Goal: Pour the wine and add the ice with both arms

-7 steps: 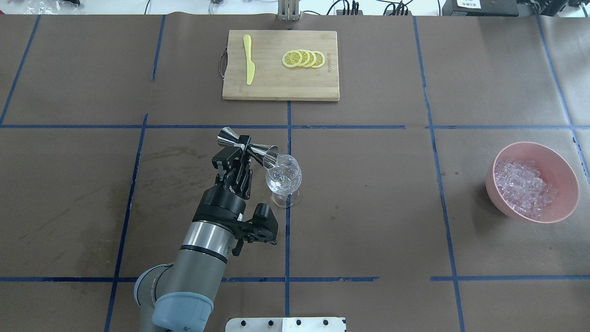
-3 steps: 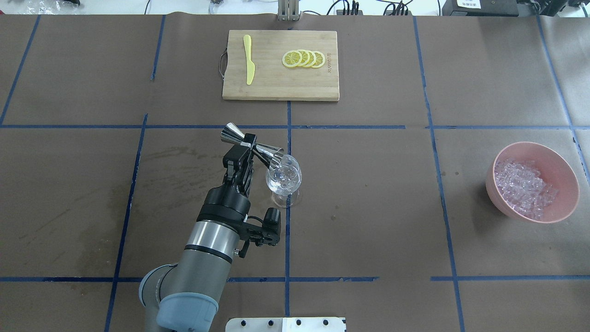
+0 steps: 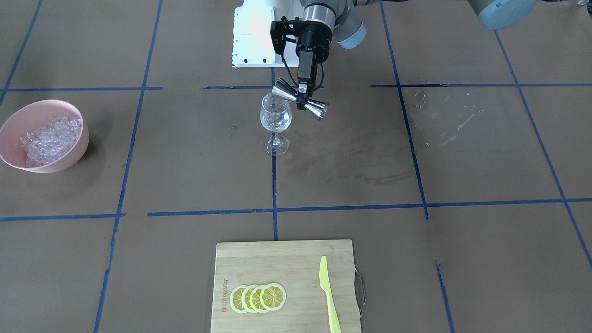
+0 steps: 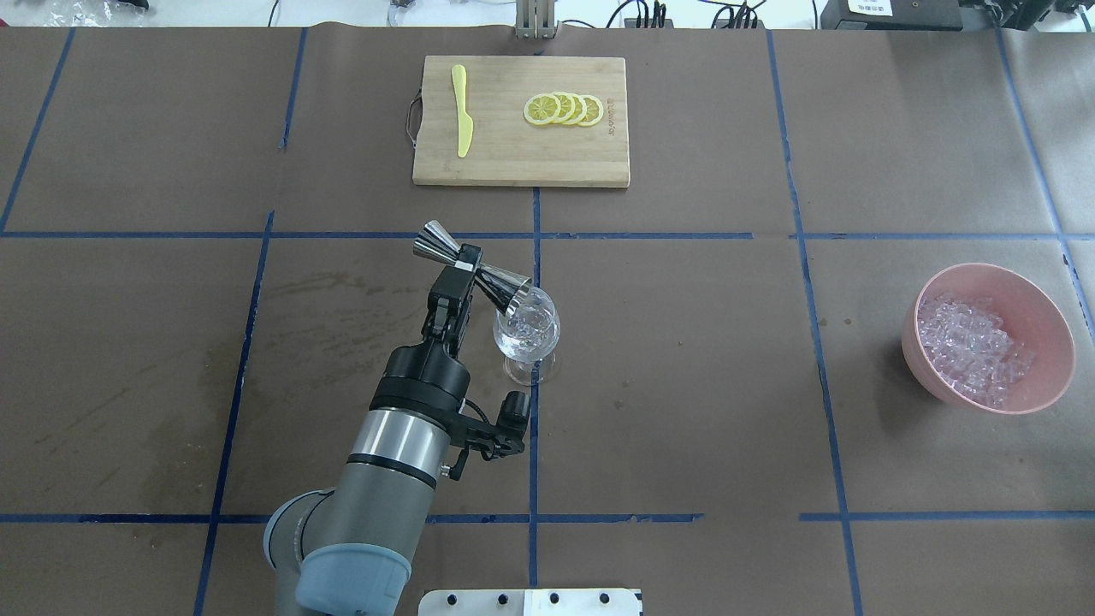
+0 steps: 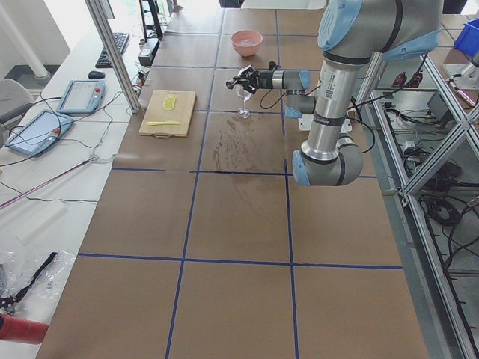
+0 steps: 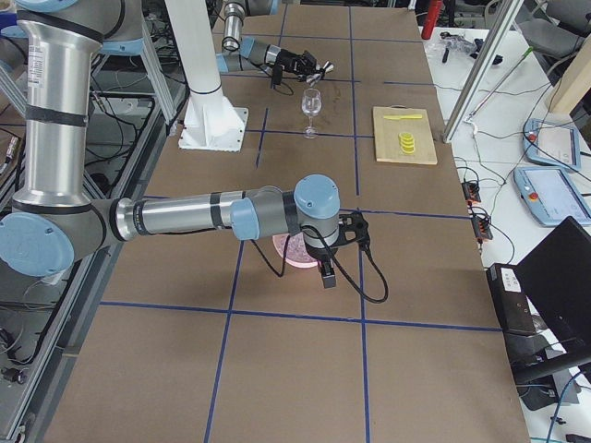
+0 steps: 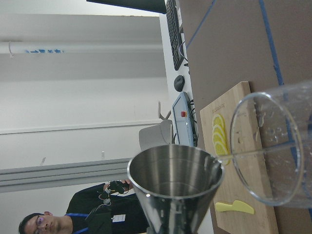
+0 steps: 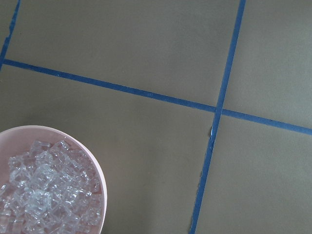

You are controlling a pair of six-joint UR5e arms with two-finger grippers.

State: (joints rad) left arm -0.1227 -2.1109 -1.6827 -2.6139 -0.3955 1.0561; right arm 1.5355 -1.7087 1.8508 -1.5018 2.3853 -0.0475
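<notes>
The left gripper point(image 4: 468, 271) is pinching a jigger point(image 4: 506, 291) at its waist, holding it tipped, mouth at the rim of the glass point(image 4: 529, 335); I cannot make out any wine. Off to the right, ice point(image 4: 971, 346) is lying heaped in a pink bowl point(image 4: 1054, 370), with the right gripper point(image 6: 327, 275) hanging over it, and I cannot tell how its claw stands. Farthest off, lemon slices point(image 4: 565, 109) are lying on a board point(image 4: 513, 158).

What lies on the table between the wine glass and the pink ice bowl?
Nothing: in the overhead view the stretch from wine glass to pink bowl is bare brown table covering, crossed by one blue tape line.
</notes>
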